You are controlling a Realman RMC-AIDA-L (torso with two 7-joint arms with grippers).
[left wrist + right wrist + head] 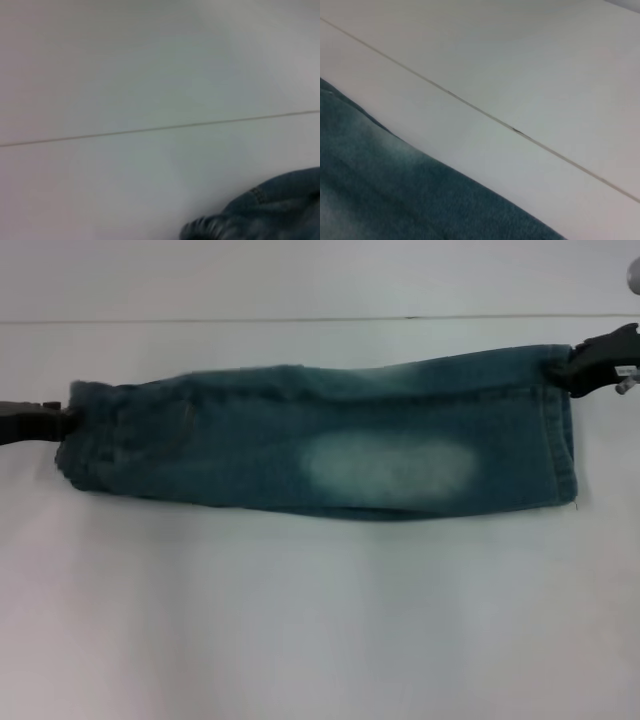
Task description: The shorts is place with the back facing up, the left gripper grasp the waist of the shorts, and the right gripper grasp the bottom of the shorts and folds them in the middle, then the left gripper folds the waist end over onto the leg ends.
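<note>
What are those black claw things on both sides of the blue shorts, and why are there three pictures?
The black claws are a robot's two hands. The big picture comes from a camera on its head, looking down at a white table. On it lie faded blue-green denim shorts, already folded lengthwise into a long strip. The left gripper pinches the ruffled waist; the right gripper pinches the far corner at the leg ends. The other two pictures come from cameras on each wrist, showing table and bits of denim.
</note>
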